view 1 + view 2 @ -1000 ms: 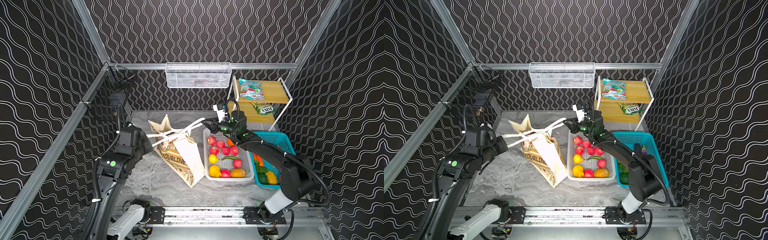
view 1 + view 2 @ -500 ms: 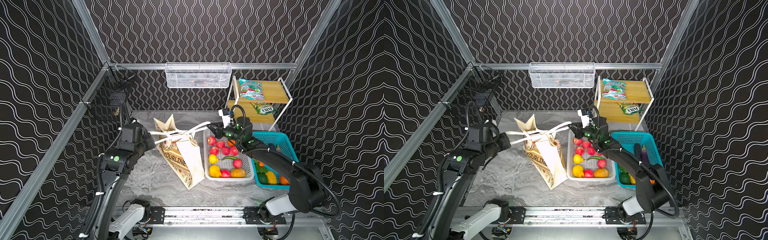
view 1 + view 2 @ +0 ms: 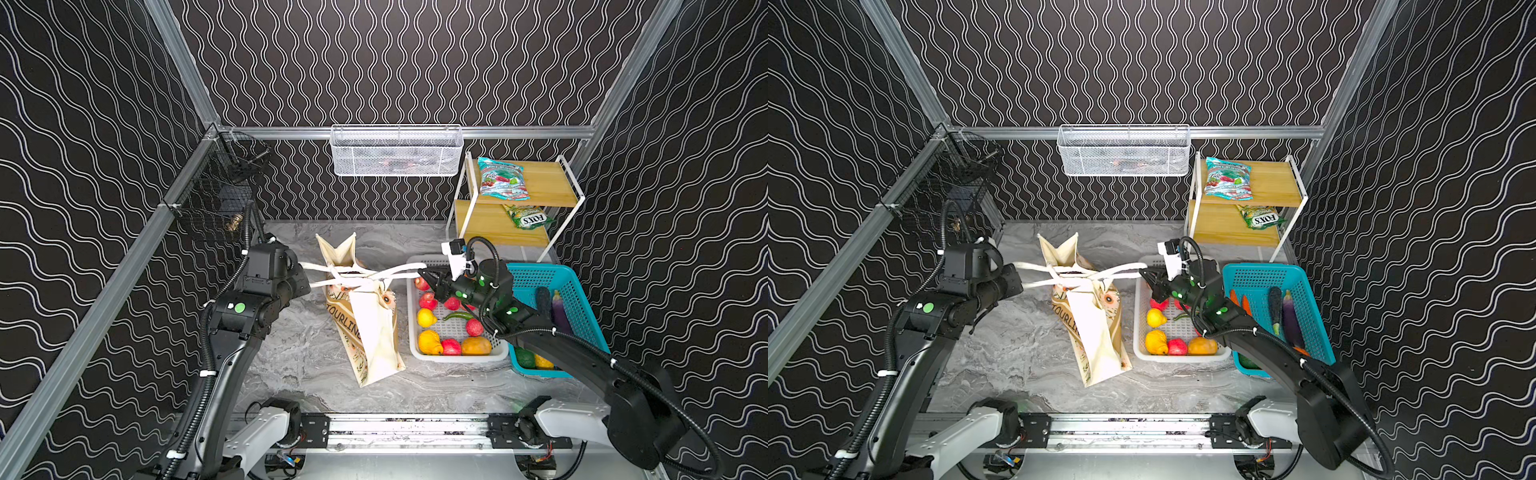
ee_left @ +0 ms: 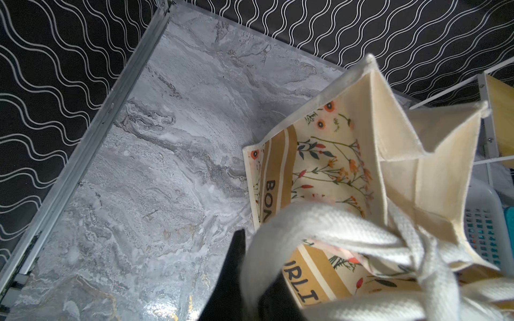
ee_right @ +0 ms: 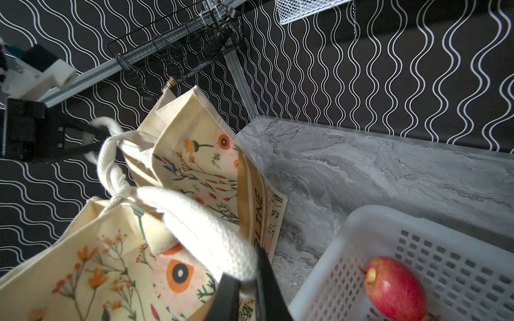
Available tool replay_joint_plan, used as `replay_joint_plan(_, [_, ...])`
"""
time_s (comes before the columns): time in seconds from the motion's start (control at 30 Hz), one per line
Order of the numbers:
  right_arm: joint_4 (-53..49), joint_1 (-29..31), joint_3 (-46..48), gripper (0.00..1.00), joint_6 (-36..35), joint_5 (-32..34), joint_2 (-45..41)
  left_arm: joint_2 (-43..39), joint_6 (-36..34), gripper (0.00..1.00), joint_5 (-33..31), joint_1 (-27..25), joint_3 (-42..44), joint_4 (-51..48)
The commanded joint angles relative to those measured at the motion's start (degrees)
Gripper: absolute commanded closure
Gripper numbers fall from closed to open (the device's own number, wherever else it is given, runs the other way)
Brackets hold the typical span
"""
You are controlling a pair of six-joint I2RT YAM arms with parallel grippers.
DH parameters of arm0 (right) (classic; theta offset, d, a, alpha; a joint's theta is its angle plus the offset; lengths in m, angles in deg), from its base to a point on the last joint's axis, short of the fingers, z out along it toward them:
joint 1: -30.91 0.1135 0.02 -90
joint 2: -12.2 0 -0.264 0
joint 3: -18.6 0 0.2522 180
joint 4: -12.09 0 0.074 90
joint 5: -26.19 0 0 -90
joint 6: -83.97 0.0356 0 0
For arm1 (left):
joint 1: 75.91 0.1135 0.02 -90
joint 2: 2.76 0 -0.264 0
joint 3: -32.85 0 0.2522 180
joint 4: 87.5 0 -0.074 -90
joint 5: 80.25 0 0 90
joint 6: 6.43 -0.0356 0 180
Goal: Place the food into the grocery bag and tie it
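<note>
So, the grocery bag [image 3: 370, 328] stands mid-table just beside the white basket [image 3: 457, 358], its strap handles [image 3: 395, 272] crossed over the mouth. Left gripper [image 3: 305, 277] and right gripper [image 3: 421, 273] each pinch one, stretched taut. Worry: the bag's leaning, so uneven pull could topple it, or webbing slips free and the knot loosens.

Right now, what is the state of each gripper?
Left gripper: shut on a strap handle of the grocery bag.
Right gripper: shut on the other strap handle.
</note>
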Motion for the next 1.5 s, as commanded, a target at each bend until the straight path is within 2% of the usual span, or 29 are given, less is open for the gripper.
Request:
replay_joint_plan(0.0, [-7.9, -2.8, 1.3, 1.0, -1.4, 15.9, -1.4, -0.7, 1.0, 1.0, -19.9, 3.3, -0.3, -5.3])
replay_joint_plan(0.33, [-8.7, -8.5, 0.8, 1.0, -1.4, 16.1, -1.3, -4.9, 1.0, 1.0, -19.7, 7.4, 0.7, -9.1])
replay_joint_plan(0.67, [-6.8, -8.6, -13.0, 1.0, -3.1, 12.9, 11.1, -7.5, 1.8, 1.0, -18.2, 7.5, -0.6, -12.7])
replay_joint_plan(0.9, [-7.8, -8.7, -23.8, 1.0, -4.4, 12.2, 20.5, -9.6, 1.0, 1.0, -20.7, 7.5, -0.2, -14.8])
replay_joint_plan(1.27, [-7.8, -10.0, -25.9, 1.0, -4.9, 13.7, 24.2, -10.5, 0.8, 1.0, -21.7, 7.5, 0.5, -16.1])
replay_joint_plan(1.47, [-9.9, -10.3, -30.9, 1.0, -6.9, 13.5, 27.6, -11.4, 0.1, 1.0, -22.2, 7.5, 1.3, -16.8])
